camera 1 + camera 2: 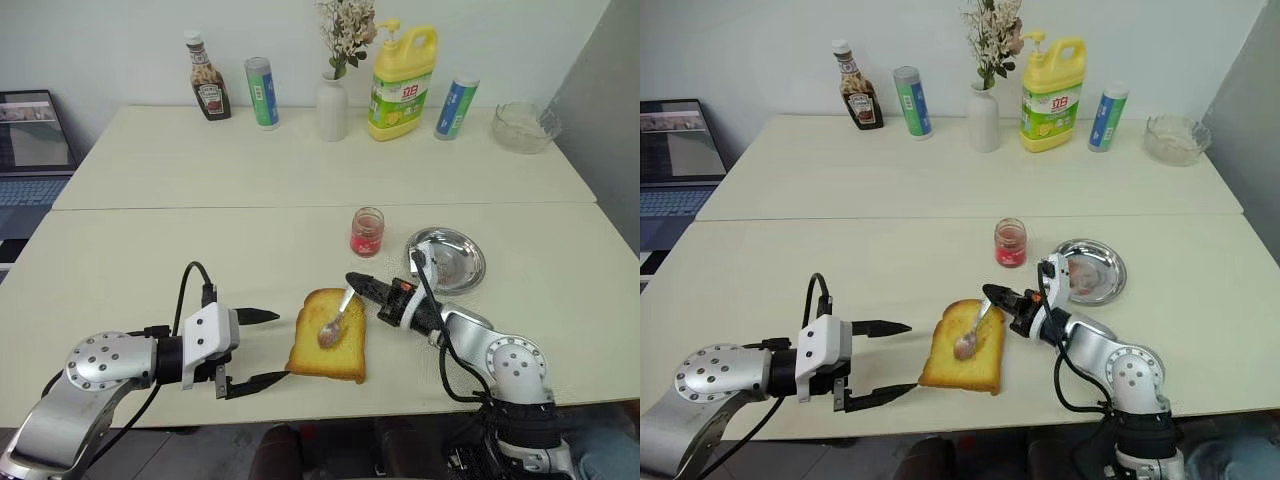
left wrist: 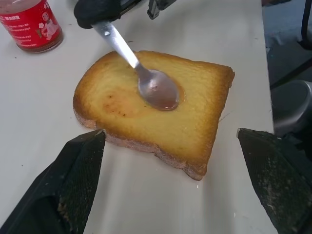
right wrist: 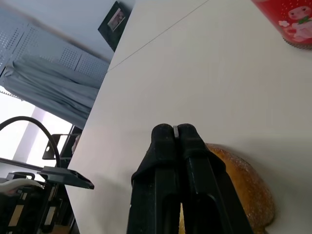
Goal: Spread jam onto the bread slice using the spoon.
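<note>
Bread slice point(image 1: 328, 348) lies flat on the counter point(image 1: 150, 270) near its front edge, between the two arms. Right end effector point(image 1: 355, 282) has its black fingers pressed together on the handle of the spoon point(image 1: 334, 322), which slants down so the bowl rests on the top face of the toast, roughly at centre. The bowl carries a small pinkish load; the left wrist view shows it glistening in the bowl, with a faint darker, wet-looking patch on the crumb just beside it. Most of the toast surface looks bare and golden, so spreading appears barely begun: jam has reached the bread but is not yet worked outward toward the crust. Jam point(image 1: 367, 232) in its jar stands upright behind the bread, apart from it, beside a round steel dish point(image 1: 446, 260). Left end effector point(image 1: 265, 348) hangs with fingers spread wide just beside the near corner of the slice, pinching nothing; whether one tip touches the crust cannot be told. Remaining work, by judgement: sweep the spoon across the slice, likely with further scoops.
</note>
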Robot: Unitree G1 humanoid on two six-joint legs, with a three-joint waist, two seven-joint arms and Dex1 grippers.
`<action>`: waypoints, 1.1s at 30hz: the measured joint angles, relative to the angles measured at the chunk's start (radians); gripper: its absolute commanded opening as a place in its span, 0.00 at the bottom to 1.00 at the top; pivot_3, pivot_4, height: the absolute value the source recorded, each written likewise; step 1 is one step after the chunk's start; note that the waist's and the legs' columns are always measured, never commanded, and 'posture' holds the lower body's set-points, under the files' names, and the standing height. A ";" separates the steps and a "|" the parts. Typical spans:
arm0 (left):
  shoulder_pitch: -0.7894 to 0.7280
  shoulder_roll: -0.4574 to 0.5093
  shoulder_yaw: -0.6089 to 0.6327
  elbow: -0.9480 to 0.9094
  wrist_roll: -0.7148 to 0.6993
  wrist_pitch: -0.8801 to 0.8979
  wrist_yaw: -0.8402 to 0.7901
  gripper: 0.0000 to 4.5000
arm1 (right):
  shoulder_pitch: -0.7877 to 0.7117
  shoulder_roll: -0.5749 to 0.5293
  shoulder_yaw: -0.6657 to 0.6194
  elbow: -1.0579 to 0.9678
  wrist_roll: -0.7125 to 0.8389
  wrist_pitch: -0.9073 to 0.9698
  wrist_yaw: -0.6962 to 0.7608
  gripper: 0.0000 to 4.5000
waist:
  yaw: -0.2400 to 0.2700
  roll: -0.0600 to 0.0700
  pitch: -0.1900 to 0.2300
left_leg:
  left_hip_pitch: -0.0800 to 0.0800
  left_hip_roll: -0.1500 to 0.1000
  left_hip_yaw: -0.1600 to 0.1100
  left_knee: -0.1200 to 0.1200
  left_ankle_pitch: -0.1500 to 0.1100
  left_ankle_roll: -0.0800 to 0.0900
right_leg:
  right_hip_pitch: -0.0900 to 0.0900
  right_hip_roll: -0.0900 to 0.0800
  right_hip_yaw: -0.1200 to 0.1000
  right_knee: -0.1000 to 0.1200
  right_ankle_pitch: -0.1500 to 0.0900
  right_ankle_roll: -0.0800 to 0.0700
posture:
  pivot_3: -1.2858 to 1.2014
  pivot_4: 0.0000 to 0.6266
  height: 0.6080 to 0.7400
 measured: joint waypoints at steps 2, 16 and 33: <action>0.001 0.000 0.000 0.000 0.000 0.000 0.000 1.00 | 0.004 -0.030 -0.001 -0.015 0.007 0.012 0.027 0.01 | 0.000 0.000 0.000 | 0.000 0.000 0.000 0.000 0.000 0.000 | 0.000 0.000 0.000 0.000 -0.001 0.001 | 0.52 0.24 1.00; 0.003 0.000 0.000 -0.001 0.000 0.001 -0.002 1.00 | -0.089 0.112 0.008 0.107 -0.156 -0.175 0.017 0.01 | 0.002 0.000 0.000 | 0.000 0.000 0.000 0.000 0.000 0.000 | 0.000 0.000 0.000 0.000 0.000 0.000 | 0.52 0.24 1.00; -0.042 -0.001 0.000 -0.002 -0.027 0.049 0.018 1.00 | -0.040 0.037 -0.040 -0.035 -0.004 -0.039 0.028 0.01 | 0.000 0.000 0.000 | 0.000 0.000 0.000 0.000 0.000 0.000 | 0.000 0.000 0.000 0.000 -0.001 0.001 | 0.52 0.24 1.00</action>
